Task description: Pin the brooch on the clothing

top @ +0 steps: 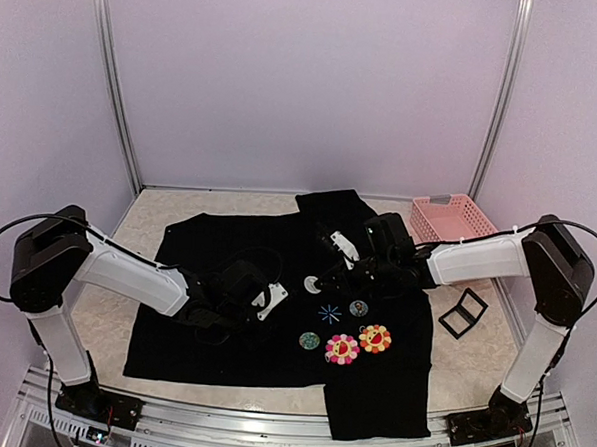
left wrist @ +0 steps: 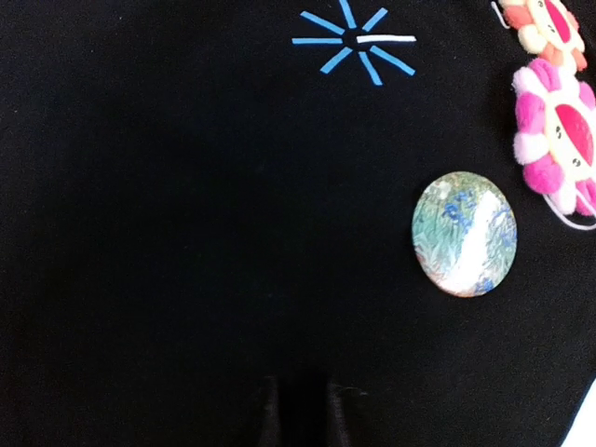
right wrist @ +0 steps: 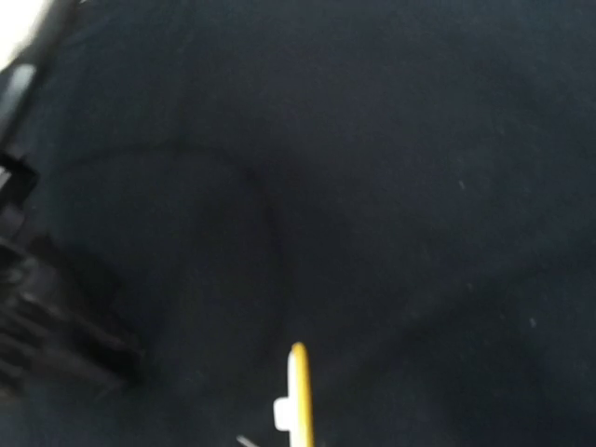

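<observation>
The black shirt [top: 227,250] lies spread flat on the table. On its front are a light-blue star mark [top: 329,313], a pink flower badge [top: 341,348] and an orange flower badge [top: 375,338]. My right gripper [top: 326,273] hovers just above-left of the star, shut on the brooch [top: 313,282], a small white disc. In the right wrist view the brooch [right wrist: 298,396] shows edge-on, yellow and white, low over the cloth. My left gripper [top: 272,299] lies on the shirt left of the star. Its fingers [left wrist: 270,419] stand close together with dark cloth between them.
Two round patterned badges [top: 359,308] [top: 309,340] sit on the shirt by the star; one shows in the left wrist view [left wrist: 464,233]. A pink basket [top: 454,218] stands at the back right. A small black frame [top: 463,312] lies right of the shirt.
</observation>
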Action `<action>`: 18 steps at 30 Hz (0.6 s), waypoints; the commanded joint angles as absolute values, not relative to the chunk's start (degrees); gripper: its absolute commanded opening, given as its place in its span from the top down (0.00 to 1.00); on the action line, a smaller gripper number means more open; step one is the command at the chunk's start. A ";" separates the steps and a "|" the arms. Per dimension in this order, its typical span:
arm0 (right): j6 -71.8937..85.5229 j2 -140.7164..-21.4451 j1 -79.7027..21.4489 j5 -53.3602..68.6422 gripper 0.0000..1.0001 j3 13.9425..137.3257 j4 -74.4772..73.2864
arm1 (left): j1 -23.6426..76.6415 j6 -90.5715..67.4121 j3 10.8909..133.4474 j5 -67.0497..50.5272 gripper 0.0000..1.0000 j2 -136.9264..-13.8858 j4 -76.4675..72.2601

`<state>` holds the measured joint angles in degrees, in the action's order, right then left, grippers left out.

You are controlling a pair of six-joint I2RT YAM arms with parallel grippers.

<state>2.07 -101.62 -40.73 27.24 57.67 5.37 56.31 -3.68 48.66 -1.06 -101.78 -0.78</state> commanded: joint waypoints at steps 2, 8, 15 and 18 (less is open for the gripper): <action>1.18 -100.94 -40.71 30.18 1.00 54.81 10.55 | 56.78 -2.40 47.32 -6.64 1.00 -102.27 0.78; 0.61 -101.77 -44.14 27.26 1.00 49.35 21.81 | 56.25 -2.44 45.82 -7.31 1.00 -98.87 -4.65; 2.10 -102.31 -41.91 22.51 1.00 49.68 20.58 | 55.78 0.92 52.67 -6.01 0.68 -101.26 -3.54; 3.20 -100.63 -39.82 21.35 1.00 47.58 22.79 | 55.48 2.16 55.17 -6.51 0.58 -105.47 -4.24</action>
